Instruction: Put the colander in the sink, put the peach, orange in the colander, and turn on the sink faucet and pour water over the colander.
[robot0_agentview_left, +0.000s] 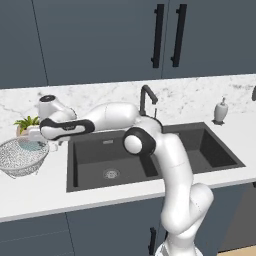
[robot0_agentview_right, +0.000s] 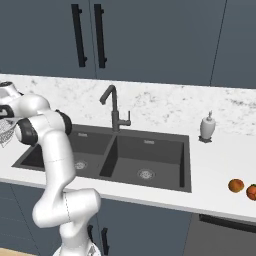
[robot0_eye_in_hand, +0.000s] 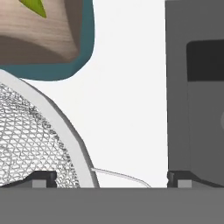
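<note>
The white wire-mesh colander (robot0_agentview_left: 21, 157) stands on the counter left of the sink (robot0_agentview_left: 150, 172), next to the plant pot. My gripper (robot0_eye_in_hand: 111, 179) is open and points down over the colander's right rim (robot0_eye_in_hand: 65, 127). One fingertip (robot0_eye_in_hand: 43, 178) is above the mesh and the other (robot0_eye_in_hand: 179, 178) is above the counter. Nothing is between the jaws. The orange (robot0_agentview_right: 236, 185) and the redder peach (robot0_agentview_right: 251, 191) lie on the counter far right of the sink. The black sink faucet (robot0_agentview_left: 146, 97) stands behind the basins, and no water runs from it.
A wooden plant pot (robot0_eye_in_hand: 39, 35) on a teal saucer stands just behind the colander. A white soap dispenser (robot0_agentview_left: 220, 111) is at the back right of the sink. Dark cabinets with black handles (robot0_agentview_left: 158, 35) hang above. My arm stretches left across the left basin.
</note>
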